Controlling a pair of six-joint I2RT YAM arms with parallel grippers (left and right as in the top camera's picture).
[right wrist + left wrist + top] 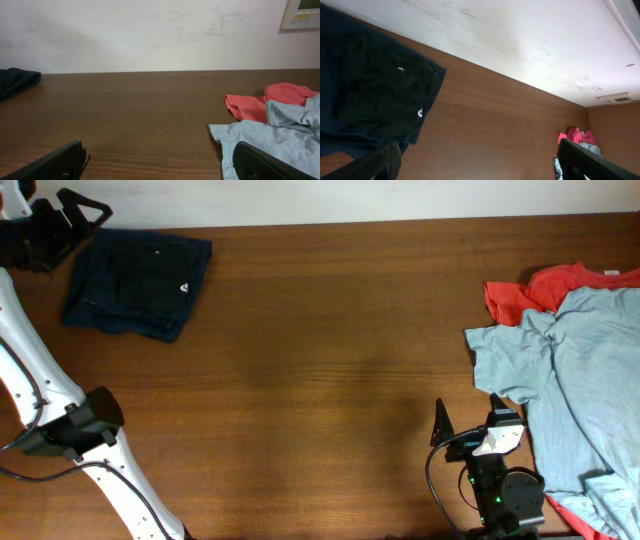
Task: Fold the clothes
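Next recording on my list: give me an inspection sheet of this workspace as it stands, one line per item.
Surface: brown wooden table, bare across the middle.
Job's things: dark navy cloth T-shirt with a small white label, folded, far left. Light blue-grey cloth T-shirt, unfolded and rumpled, at the right edge, lying over a red-orange cloth garment.
Clutter: nothing seen.
Grippers: left gripper open, at the folded shirt's far left corner, holding nothing. Right gripper open, empty, beside the blue-grey shirt.
Cables: thin black cable by the left arm; black cable loop at the right arm.
Surroundings: white wall with scuffs; beige wall panel.
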